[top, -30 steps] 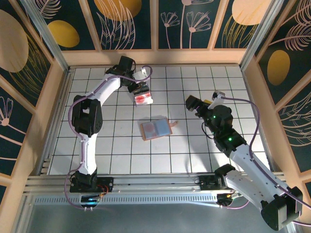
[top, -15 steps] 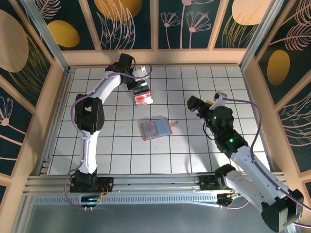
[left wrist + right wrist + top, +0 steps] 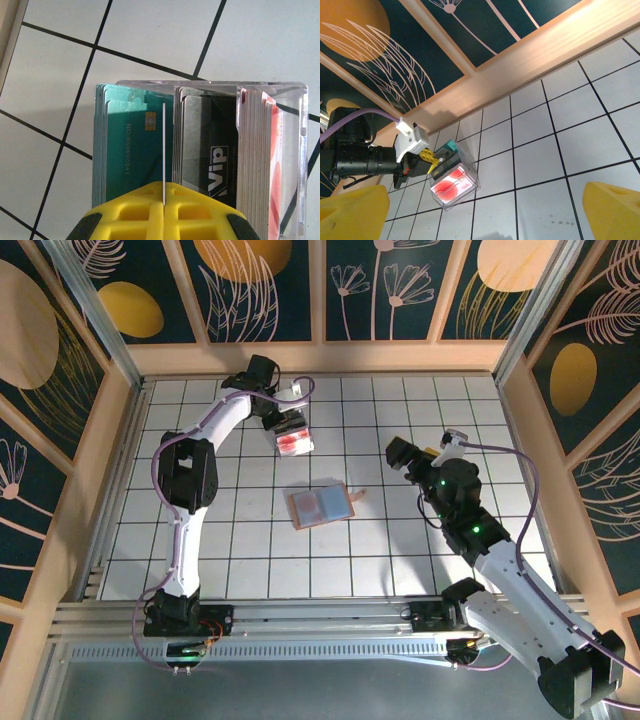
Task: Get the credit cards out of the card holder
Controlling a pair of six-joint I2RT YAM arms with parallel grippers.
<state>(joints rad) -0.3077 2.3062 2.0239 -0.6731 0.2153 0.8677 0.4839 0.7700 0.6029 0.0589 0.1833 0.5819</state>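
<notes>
The card holder (image 3: 322,505) lies open at the table's middle, grey-blue inside with a tan border. My left gripper (image 3: 284,421) (image 3: 163,200) is at the back left, shut on a thin credit card (image 3: 164,145) seen edge-on. It holds that card just over a clear box (image 3: 295,443) (image 3: 303,125), between the teal cards (image 3: 127,145) and the grey VIP cards (image 3: 207,150). Red cards (image 3: 260,165) fill the box's other end. My right gripper (image 3: 396,452) (image 3: 485,215) stands open and empty, right of the card holder, facing the box (image 3: 476,181) and the left gripper (image 3: 431,164).
A wooden rail (image 3: 520,65) runs along the table's back edge just behind the clear box. Wooden walls close the left and right sides (image 3: 110,470). White tiles lie open around the card holder.
The left arm's elbow has shifted a little to the right while its gripper stays over the clear box. The right arm has barely moved.
</notes>
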